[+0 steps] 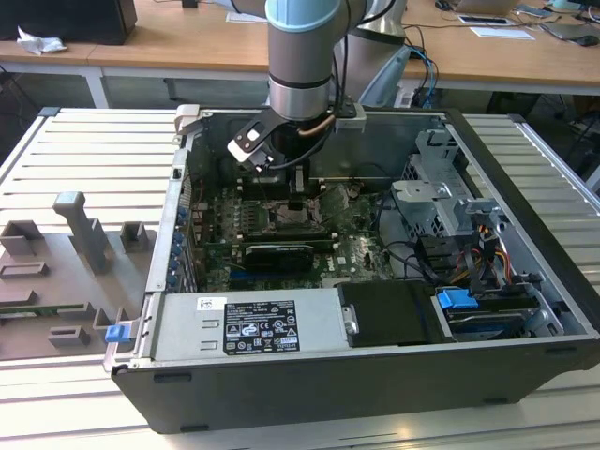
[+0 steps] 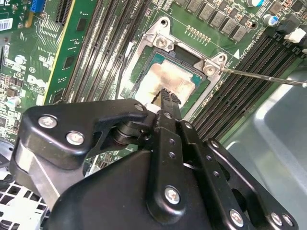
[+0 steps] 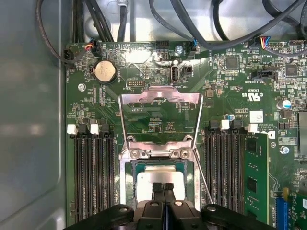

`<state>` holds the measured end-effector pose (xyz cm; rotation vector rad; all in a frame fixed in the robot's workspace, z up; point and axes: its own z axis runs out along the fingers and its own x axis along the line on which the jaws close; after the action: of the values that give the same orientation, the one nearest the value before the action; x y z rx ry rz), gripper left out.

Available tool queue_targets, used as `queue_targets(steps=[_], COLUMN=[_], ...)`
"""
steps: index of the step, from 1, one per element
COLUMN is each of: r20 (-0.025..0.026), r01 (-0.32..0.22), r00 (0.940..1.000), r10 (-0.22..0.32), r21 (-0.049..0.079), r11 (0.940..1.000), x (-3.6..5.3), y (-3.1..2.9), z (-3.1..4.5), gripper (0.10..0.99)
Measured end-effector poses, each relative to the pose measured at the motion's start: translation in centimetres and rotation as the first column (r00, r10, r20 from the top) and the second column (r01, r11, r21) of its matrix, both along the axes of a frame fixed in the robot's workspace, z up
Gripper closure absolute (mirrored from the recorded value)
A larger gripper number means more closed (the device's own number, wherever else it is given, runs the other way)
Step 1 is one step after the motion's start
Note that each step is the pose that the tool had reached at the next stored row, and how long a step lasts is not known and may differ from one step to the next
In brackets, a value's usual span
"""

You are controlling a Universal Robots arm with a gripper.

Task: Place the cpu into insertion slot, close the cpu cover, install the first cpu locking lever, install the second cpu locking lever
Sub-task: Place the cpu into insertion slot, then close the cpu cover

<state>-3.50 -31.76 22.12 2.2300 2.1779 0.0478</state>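
Motherboard [image 3: 230, 96]: cpu [image 3: 148, 179] seated in insertion slot [image 3: 123, 187], cpu cover [image 3: 160, 98] swung open. My claw [image 3: 163, 186] pressed together, tips at cpu.

The insertion slot [image 3: 123, 187] is left reachable from above, the cpu cover [image 3: 160, 112] being swung back. Room is narrowed by memory slots [image 3: 93, 172] on both flanks, a thin lever rod [image 3: 201, 179] just beside the slot, and the case wall [image 3: 29, 120].
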Motion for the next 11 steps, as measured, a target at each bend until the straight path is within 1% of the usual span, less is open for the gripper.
queue_targets(steps=[11], r20=[-0.0003], r01=[0.0], r00=[1.0], r10=[0.0], r21=[0.0], r11=[1.0], x=[0.0], y=[0.0], z=[0.46], gripper=[0.98])
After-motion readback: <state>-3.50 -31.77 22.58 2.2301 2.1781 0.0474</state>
